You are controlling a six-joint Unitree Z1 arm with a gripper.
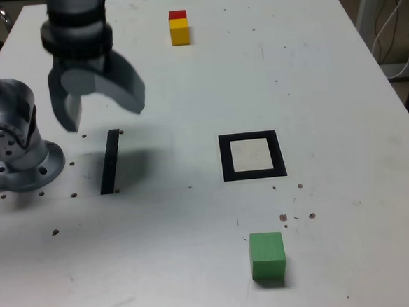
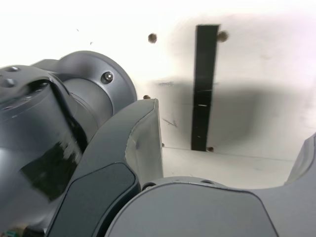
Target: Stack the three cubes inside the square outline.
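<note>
1. The gripper (image 1: 102, 108) hangs above the tabletop (image 1: 326, 82) near its left edge in the exterior view, jaws spread wide and holding nothing.
2. Under it lies a thin black strip (image 1: 110, 161), also seen in the wrist view between the jaws.
3. The arm's base (image 1: 15, 149) stands at the left edge.
4. The square outline (image 1: 252, 156) lies about mid-table, its pale centre bare.
5. The green cube (image 1: 268, 256) sits near the front edge, below the outline and apart from it.
6. The yellow cube (image 1: 180, 31) sits near the far edge, the red cube (image 1: 177, 15) touching it just behind.
</note>
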